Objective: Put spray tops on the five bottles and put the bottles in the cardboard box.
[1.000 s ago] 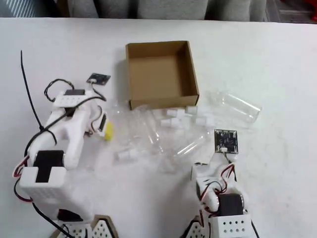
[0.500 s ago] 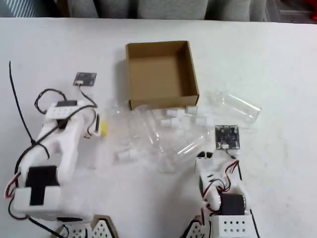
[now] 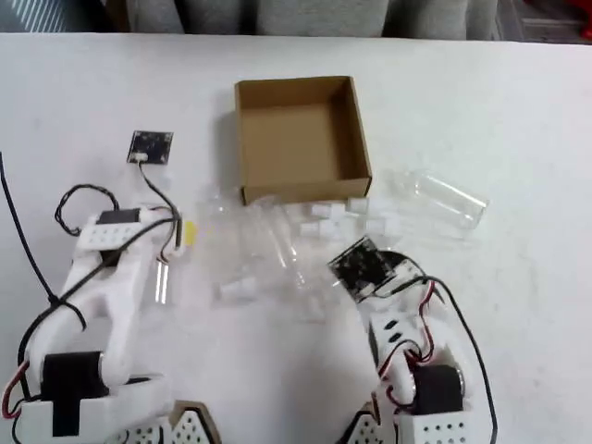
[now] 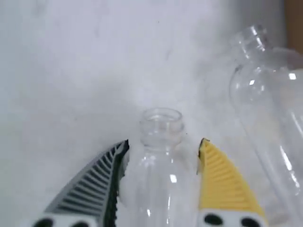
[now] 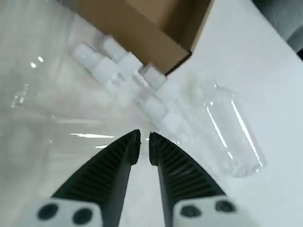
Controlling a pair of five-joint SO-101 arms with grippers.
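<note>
Grip is looking firm, left claw (image 4: pixel 164 143) pinching the clear plastic bottle (image 4: pixel 158 189) at lower centre, so the pressed-together right claw (image 5: pixel 144 136) should be spreading over an upper-left white spray top (image 5: pixel 102 71).

Cropped at the edges
A bottle (image 4: pixel 158 189) and a second bottle (image 4: pixel 270 123) run off the left wrist view; the cardboard box (image 5: pixel 137 28) runs off the right wrist view.
</note>
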